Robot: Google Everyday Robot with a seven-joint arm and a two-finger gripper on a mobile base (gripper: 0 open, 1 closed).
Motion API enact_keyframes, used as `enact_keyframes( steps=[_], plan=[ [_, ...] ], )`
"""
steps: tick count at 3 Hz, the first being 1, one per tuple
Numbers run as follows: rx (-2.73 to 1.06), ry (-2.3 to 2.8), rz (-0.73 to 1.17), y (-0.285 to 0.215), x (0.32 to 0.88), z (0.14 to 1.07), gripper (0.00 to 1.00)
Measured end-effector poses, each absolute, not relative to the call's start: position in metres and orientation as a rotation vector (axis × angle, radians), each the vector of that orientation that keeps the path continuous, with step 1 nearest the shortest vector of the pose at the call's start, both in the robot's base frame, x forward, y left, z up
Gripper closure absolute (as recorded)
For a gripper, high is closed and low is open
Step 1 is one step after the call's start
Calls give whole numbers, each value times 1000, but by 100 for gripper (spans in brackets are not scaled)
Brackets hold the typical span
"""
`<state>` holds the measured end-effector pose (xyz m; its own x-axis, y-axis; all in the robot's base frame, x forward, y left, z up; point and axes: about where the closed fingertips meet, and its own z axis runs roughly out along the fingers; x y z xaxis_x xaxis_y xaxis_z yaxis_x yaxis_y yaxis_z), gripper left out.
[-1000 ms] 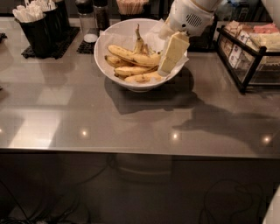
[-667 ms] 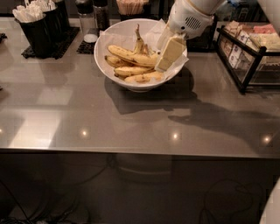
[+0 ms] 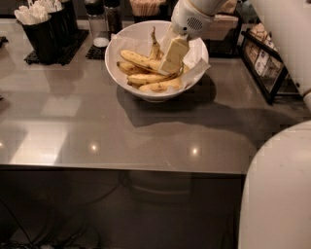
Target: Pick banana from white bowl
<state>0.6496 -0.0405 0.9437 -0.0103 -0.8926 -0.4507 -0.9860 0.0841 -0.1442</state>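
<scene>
The white bowl [image 3: 127,73] stands at the back middle of the grey counter and is lined with crinkled white paper. Several yellow freckled bananas lie in it. The longest banana [image 3: 138,59] lies across the top of the pile, gently curved, with one end under my gripper. My gripper [image 3: 171,61] reaches down into the bowl from the upper right. Its cream tip rests on or just above the right end of that banana and hides it. One shorter banana [image 3: 154,44] stands upright just left of the gripper.
Black cup holders [image 3: 41,30] with white utensils stand at the back left. Shakers [image 3: 99,19] and a stick holder [image 3: 146,7] stand behind the bowl. A black wire rack [image 3: 265,61] is at the right. My white body [image 3: 279,194] fills the lower right.
My gripper has moved left and lower into the bowl, from the bowl's right rim to over the bananas. The bananas have not visibly shifted.
</scene>
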Motion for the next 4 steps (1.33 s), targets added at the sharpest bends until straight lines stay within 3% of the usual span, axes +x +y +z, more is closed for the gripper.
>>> enact_keyframes(
  steps=[2, 3, 4],
  plan=[
    [-1840, 1972, 372, -21, 686, 917, 42],
    [-1811, 2010, 440, -21, 696, 897, 48],
    [-1777, 2024, 508, -22, 701, 886, 67]
  ],
)
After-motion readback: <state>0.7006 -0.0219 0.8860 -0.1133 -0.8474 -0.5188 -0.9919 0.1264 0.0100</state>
